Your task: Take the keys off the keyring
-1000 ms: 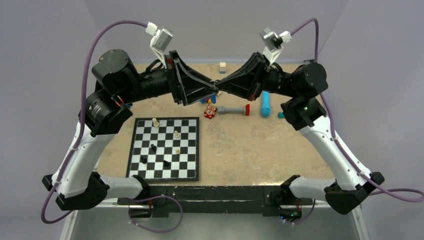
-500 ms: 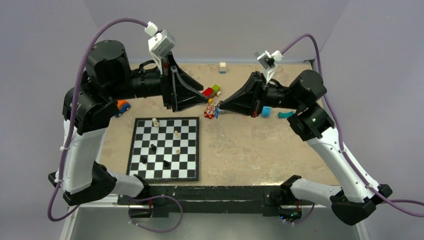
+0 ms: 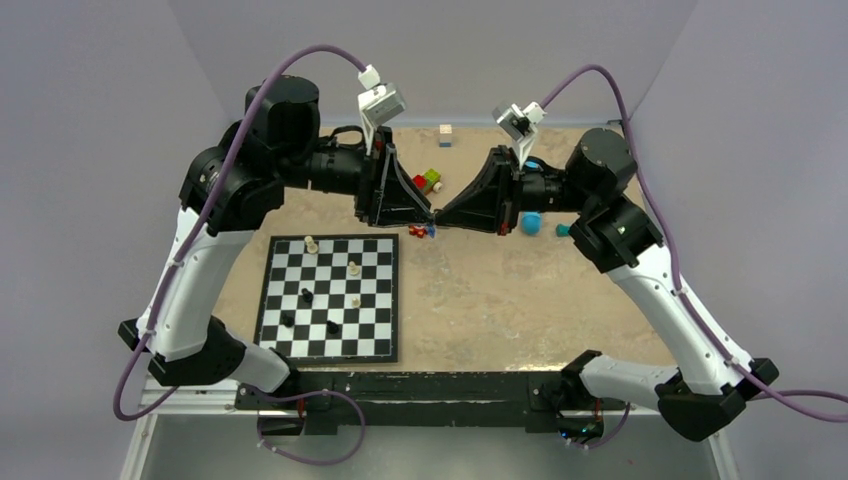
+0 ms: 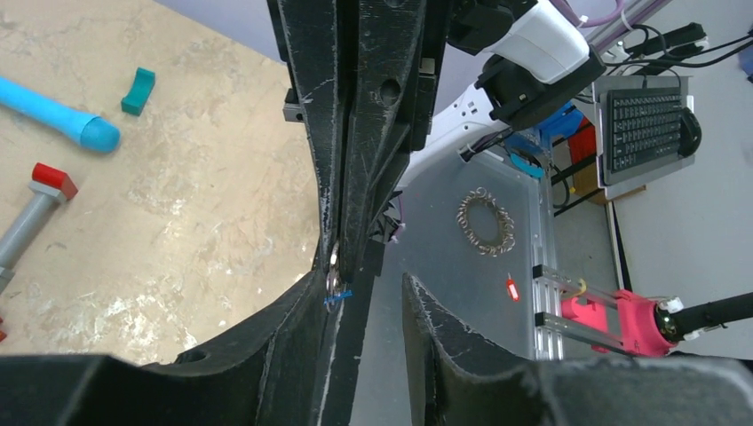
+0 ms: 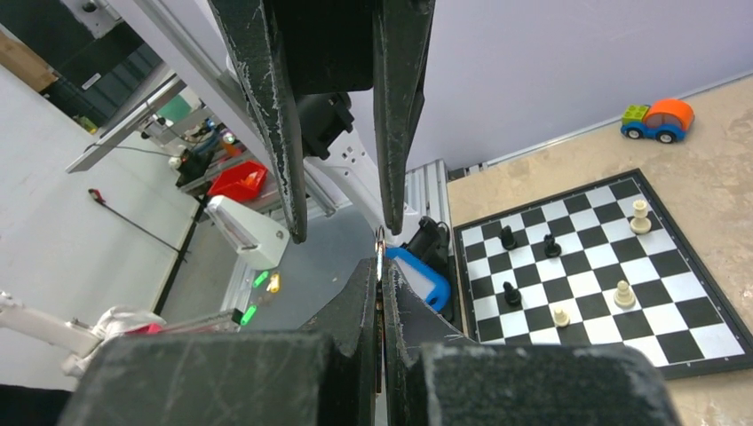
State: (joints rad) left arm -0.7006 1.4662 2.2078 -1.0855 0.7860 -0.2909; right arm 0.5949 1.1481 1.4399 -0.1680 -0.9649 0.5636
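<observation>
Both grippers meet tip to tip in the air above the sandy table, just behind the chessboard. My right gripper point(image 3: 441, 222) point(image 5: 380, 264) is shut on the keyring: a thin silvery metal edge point(image 5: 380, 241) pokes out past its fingertips. The blue tag point(image 5: 417, 276) with its pale centre hangs beside its right finger. My left gripper point(image 3: 428, 222) point(image 4: 368, 282) is open, its fingers straddling the right gripper's tip. The metal ring point(image 4: 334, 277) and a sliver of blue sit against the left gripper's left finger point(image 4: 297, 337). I cannot tell the keys from the ring.
A chessboard point(image 3: 376, 345) with several pieces lies at front left. Behind the grippers are red and green bricks point(image 3: 426, 181), a light-blue cylinder point(image 4: 53, 111), a teal block point(image 4: 138, 90), a grey bar with a red end point(image 4: 31, 209), and a toy car point(image 5: 659, 118).
The grippers were touching, drew apart half a second ago, and now meet again. My left arm has swung right, bringing its jaws around the right gripper's tip.
</observation>
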